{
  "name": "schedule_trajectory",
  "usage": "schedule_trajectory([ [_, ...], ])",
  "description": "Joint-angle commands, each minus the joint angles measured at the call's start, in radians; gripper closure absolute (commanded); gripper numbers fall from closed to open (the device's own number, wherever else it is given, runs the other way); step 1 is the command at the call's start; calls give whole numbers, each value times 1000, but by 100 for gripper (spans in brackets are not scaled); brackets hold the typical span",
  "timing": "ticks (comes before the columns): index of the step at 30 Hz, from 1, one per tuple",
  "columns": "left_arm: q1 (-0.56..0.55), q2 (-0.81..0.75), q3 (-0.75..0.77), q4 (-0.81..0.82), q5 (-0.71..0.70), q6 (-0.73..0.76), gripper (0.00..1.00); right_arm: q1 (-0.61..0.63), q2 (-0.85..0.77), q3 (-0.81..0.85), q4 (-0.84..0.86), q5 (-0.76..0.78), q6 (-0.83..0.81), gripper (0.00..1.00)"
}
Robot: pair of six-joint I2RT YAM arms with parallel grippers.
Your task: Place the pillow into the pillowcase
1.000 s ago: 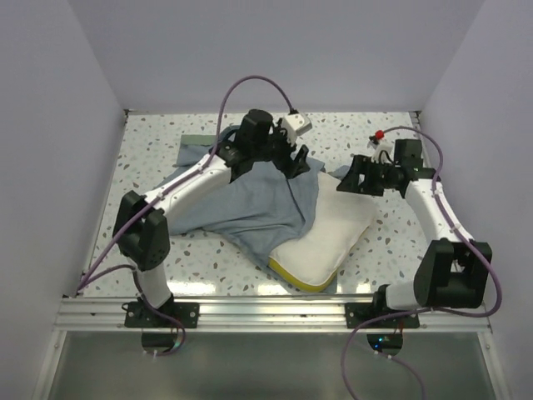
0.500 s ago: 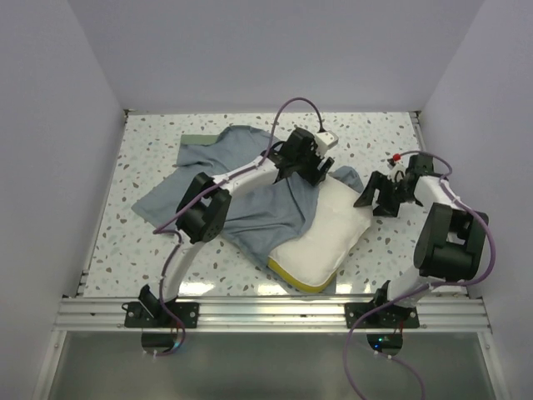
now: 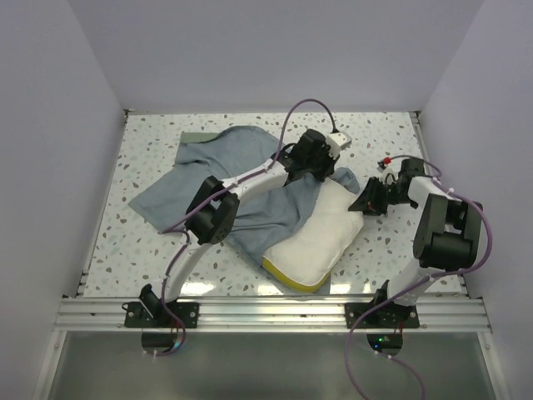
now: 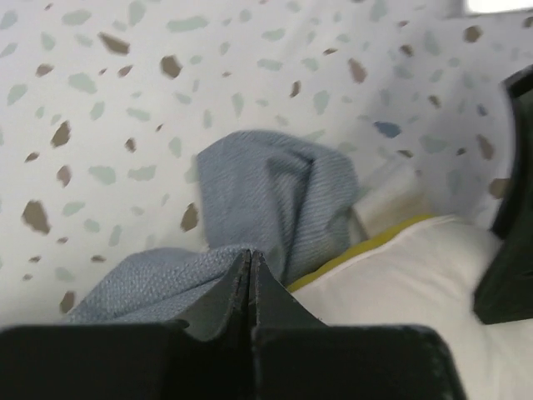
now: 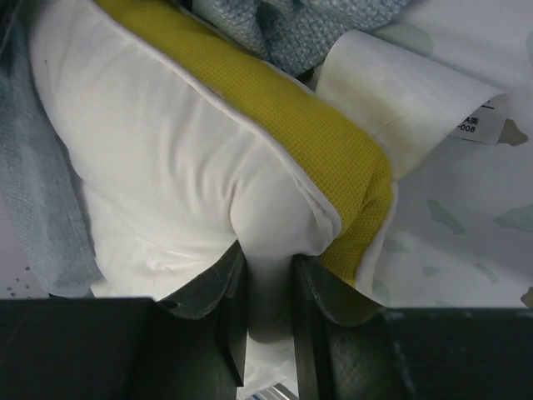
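Note:
The pillow [image 3: 321, 237], cream-white with a yellow edge, lies at the table's front middle, its far-left part under the grey-blue pillowcase [image 3: 208, 162]. My left gripper [image 3: 321, 173] is at the pillow's far corner. In the left wrist view its jaws [image 4: 251, 257] are pressed together, with pillowcase cloth [image 4: 275, 192] tented up at their tips, beside the pillow [image 4: 400, 283]. My right gripper [image 3: 364, 202] is at the pillow's right corner. The right wrist view shows it [image 5: 268, 267] shut on a white bulge of the pillow [image 5: 166, 150], next to the yellow edge [image 5: 291, 117].
The speckled table [image 3: 125, 242] has white walls on three sides and a metal rail [image 3: 266, 312] along the front. A white sewn-in label [image 5: 400, 100] sticks out at the pillow's corner. An olive strip [image 3: 193, 137] shows at the pillowcase's far edge.
My left gripper moved right to the pillow's far corner and shut. My right gripper closed in on the pillow's right corner and shut on it. The pillow shifted slightly.

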Motion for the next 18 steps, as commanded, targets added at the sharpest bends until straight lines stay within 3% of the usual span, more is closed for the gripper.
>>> schedule_trajectory([
  [1, -91, -29, 64, 139, 218, -67, 100, 52, 2, -8, 53, -76, 50, 76],
  [4, -116, -66, 27, 275, 363, -228, 100, 75, -37, 1, 101, -98, 142, 77],
  [7, -123, -110, -45, 370, 416, -369, 100, 78, -82, -3, 137, -92, 187, 77],
  [12, -52, -169, -152, 386, 373, -356, 100, 76, -136, -16, 141, -17, 185, 78],
  [14, -5, -167, -120, 345, 375, -349, 79, 75, -131, -11, 142, 8, 182, 78],
  [15, 45, -163, -49, 247, 387, -308, 51, 75, -122, 1, 145, 15, 178, 77],
  [16, 67, -167, -5, 164, 392, -262, 41, 75, -119, 10, 145, 23, 164, 76],
  [18, 116, -230, 55, -71, 322, -78, 24, 76, -126, 65, 105, 38, 129, 63],
])
